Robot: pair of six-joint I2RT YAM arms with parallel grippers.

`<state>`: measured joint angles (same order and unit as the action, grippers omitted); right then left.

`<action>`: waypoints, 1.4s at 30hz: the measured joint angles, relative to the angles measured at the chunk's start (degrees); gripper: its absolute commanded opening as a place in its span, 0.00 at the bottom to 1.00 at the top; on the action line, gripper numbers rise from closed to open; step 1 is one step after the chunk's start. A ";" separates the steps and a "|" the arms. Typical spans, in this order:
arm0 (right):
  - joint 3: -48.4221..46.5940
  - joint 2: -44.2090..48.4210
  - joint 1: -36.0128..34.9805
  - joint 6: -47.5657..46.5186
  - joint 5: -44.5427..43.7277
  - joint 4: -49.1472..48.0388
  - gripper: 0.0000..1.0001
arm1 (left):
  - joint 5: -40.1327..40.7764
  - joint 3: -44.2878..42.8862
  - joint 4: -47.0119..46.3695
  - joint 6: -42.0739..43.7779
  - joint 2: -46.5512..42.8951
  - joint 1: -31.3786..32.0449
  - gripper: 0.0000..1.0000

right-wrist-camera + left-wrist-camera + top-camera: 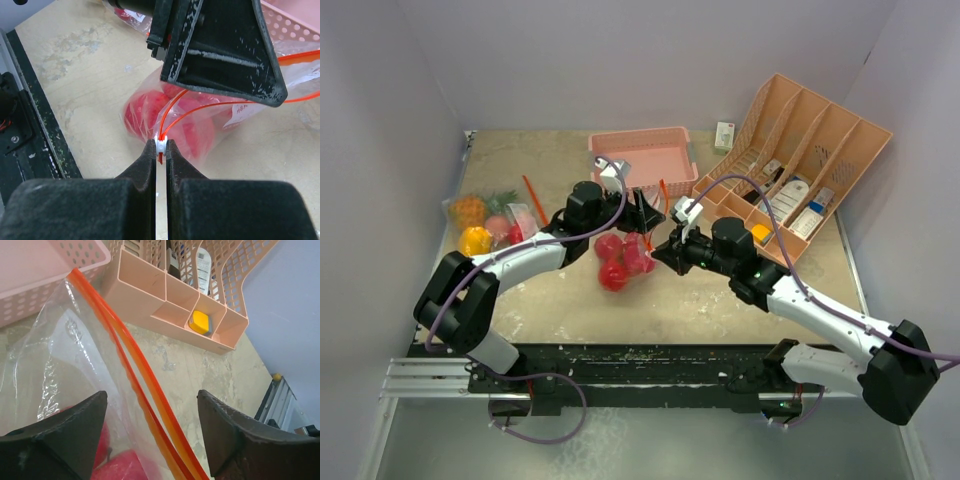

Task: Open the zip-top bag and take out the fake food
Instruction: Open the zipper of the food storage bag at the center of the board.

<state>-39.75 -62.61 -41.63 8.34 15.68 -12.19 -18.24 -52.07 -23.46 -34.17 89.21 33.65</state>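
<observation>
The clear zip-top bag lies mid-table with several red round fake food pieces inside. My right gripper is shut on the bag's white slider at the end of the orange zip track, whose two strips part just past it. My left gripper is open, its fingers straddling the orange zip track without touching it; a red fruit shows through the film below. From above, the left gripper hovers over the bag's far edge and the right gripper is at its right end.
A second clear bag at the far left holds a pineapple and a yellow pepper. A pink basket stands behind the bag. A divided organizer with bottles sits back right, a small carton beside it.
</observation>
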 measured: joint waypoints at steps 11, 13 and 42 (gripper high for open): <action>0.00 0.02 0.00 0.00 -0.07 0.02 0.00 | 4.44 -1.09 5.90 2.84 -0.28 0.39 0.36; 0.00 0.02 0.00 0.00 -0.13 0.02 0.00 | 4.98 -1.11 6.12 3.34 -0.48 0.52 0.21; 4.04 14.16 -0.26 9.79 -25.59 -4.87 0.30 | 6.03 -3.96 11.93 8.83 -6.08 0.76 0.00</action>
<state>-35.70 -48.45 -41.89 18.13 -9.91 -17.06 -12.21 -56.03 -11.53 -25.34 83.13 34.41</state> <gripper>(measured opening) 0.559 0.009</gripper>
